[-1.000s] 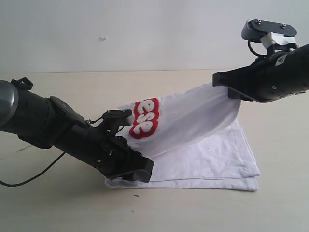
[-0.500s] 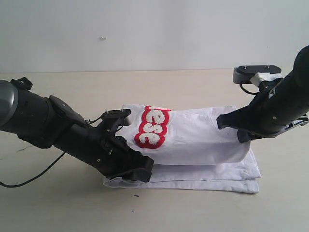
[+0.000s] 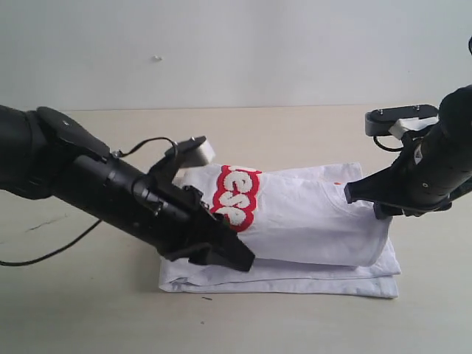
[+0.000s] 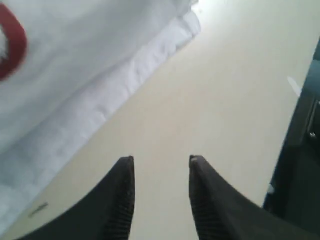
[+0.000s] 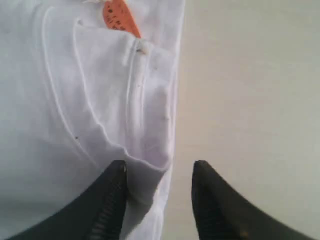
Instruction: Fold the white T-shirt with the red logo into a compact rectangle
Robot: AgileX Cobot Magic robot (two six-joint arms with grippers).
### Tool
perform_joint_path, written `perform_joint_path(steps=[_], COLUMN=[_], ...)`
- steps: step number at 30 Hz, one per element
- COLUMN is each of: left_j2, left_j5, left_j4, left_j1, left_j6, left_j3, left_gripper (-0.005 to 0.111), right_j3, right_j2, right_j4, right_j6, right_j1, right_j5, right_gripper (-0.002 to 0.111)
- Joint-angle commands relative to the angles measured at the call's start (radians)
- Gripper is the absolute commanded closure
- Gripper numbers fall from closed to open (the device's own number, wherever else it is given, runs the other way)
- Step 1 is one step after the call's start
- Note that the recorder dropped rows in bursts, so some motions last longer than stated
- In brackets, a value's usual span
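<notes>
Your left gripper (image 4: 161, 159) is raised over the table (image 3: 96, 310), just beside the near left corner of the white T-shirt (image 3: 317, 221). Its fingers are spread, with only bare tabletop between them, so it holds nothing.

Just right of it, the red logo (image 3: 236, 195) faces up on the top layer: fuzzy white letters on a thick red outline. Only a few of the letters can be read.

The shirt lies mid-table as a stacked rectangle of several layers, with the lower edges showing along the near side. The top layer is wrinkled and bulges at its right end rather than lying flat. A small orange tag (image 5: 119, 15) shows by the collar seam at that end.

Your right gripper (image 5: 160, 165) is down at the shirt's right end with its fingers parted. The folded edge lies partly between them but is not pinched.

Expect the cloth to be light, soft and limp. It will likely sag wherever you do not support it and drag the layers underneath if you slide it. Take hold at corners or along a folded edge, pinching through every layer you mean to move. The plush lettering probably makes that patch thicker and stiffer, so crease beside it rather than across it.
</notes>
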Motion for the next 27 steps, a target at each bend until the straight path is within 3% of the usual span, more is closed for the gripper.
perform_joint_path(steps=[1, 9, 15, 19, 27], left_j2=[-0.057, 0.046, 0.118, 0.161, 0.170], left_j5=[-0.224, -0.354, -0.331, -0.292, -0.270], left_j4=[0.008, 0.015, 0.004, 0.004, -0.002], left_j1=[-0.003, -0.003, -0.003, -0.003, -0.003], left_j6=[0.015, 0.074, 0.093, 0.093, 0.095], left_j3=[0.002, 0.002, 0.002, 0.002, 0.002], left_gripper=[0.069, 0.069, 0.069, 0.069, 0.069], right_j3=[-0.007, -0.007, -0.007, -0.007, -0.007], right_j2=[-0.005, -0.080, -0.045, 0.005, 0.150], right_j4=[-0.078, -0.009, 0.273, 0.331, 0.341], right_j6=[0.093, 0.106, -0.221, -0.295, -0.338], right_j1=[-0.004, -0.002, 0.003, 0.003, 0.003], right_j5=[-0.027, -0.158, -0.193, -0.222, -0.258], right_gripper=[0.070, 0.077, 0.096, 0.108, 0.108])
